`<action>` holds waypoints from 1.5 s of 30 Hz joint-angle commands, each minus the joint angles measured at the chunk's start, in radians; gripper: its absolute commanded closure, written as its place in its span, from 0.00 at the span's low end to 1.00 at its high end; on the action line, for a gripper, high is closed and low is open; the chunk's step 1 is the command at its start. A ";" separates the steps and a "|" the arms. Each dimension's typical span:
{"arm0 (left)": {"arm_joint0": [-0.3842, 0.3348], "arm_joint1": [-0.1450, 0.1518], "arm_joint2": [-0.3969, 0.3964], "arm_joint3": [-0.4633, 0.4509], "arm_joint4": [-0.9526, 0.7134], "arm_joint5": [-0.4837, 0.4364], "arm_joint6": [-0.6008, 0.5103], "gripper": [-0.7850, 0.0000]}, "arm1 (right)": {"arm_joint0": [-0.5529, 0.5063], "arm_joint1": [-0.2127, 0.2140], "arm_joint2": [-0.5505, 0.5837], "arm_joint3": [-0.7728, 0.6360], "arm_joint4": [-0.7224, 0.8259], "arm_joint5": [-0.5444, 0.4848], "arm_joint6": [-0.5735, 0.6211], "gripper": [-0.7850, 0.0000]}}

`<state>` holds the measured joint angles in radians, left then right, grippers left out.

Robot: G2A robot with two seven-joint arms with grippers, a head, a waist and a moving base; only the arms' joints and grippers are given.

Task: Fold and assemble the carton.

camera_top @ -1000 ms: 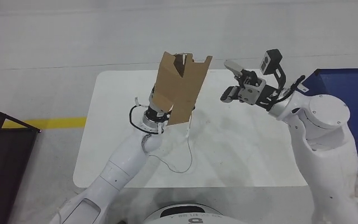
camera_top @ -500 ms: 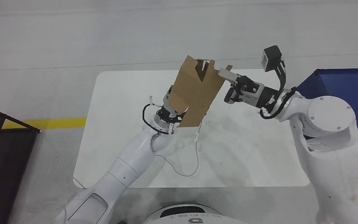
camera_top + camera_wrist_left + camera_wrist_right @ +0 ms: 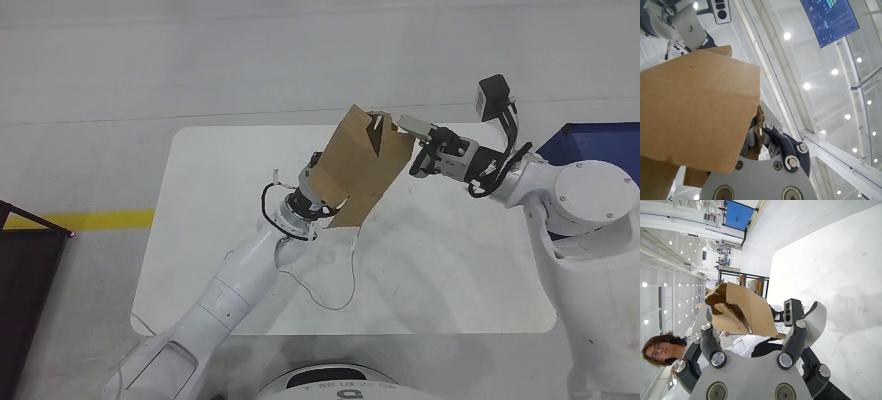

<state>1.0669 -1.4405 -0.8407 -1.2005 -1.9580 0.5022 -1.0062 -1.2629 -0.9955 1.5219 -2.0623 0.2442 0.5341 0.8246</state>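
Now | left pincer (image 3: 758,130): grips carton (image 3: 362,160) by its lower edge, above counter (image 3: 450,280) far edge | right pincer (image 3: 413,146): open, beside carton's top flaps

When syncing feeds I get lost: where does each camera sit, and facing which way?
Top view: above the arms, looking down at the table; both arms show, the left holding up the carton, the right gripper at its upper edge.
Left wrist view: on the left wrist, facing up at ceiling lights; left gripper shut on the carton.
Right wrist view: on the right wrist, facing across the table; open fingers in front, carton beyond.
Shared: every view shows the carton.
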 commanded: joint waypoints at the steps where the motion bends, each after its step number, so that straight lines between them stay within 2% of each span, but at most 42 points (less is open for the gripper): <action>1: 0.001 0.002 -0.011 0.000 0.034 -0.003 -0.007 1.00 | -0.002 0.003 0.004 0.004 -0.014 0.005 -0.002 0.00; 6: -0.004 0.007 -0.037 -0.002 0.128 -0.001 -0.004 1.00 | 0.000 0.010 -0.002 0.007 -0.064 0.024 0.004 0.00; 16: 0.006 0.013 -0.091 -0.014 0.197 -0.011 0.028 1.00 | 0.013 0.026 -0.040 -0.046 -0.108 0.023 0.128 0.00; 26: 0.020 0.010 -0.112 -0.028 0.224 -0.009 0.038 1.00 | 0.083 0.032 -0.170 -0.045 -0.209 0.049 0.175 0.00; 38: 0.013 -0.006 -0.115 -0.016 0.200 0.007 0.017 1.00 | 0.217 0.012 -0.310 0.020 -0.175 0.084 0.120 0.00; 41: 0.013 -0.011 -0.118 -0.004 0.177 0.017 0.002 1.00 | 0.251 0.010 -0.347 0.032 -0.229 0.106 0.096 0.00; 45: 0.006 -0.017 -0.122 0.000 0.151 0.032 -0.006 1.00 | 0.272 0.006 -0.344 0.041 -0.199 0.119 0.078 0.00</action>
<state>1.0750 -1.4556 -0.9626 -1.1987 -1.7977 0.5300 -1.0130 -0.9922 -0.9889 1.1709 -2.0239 0.0316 0.6532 0.9110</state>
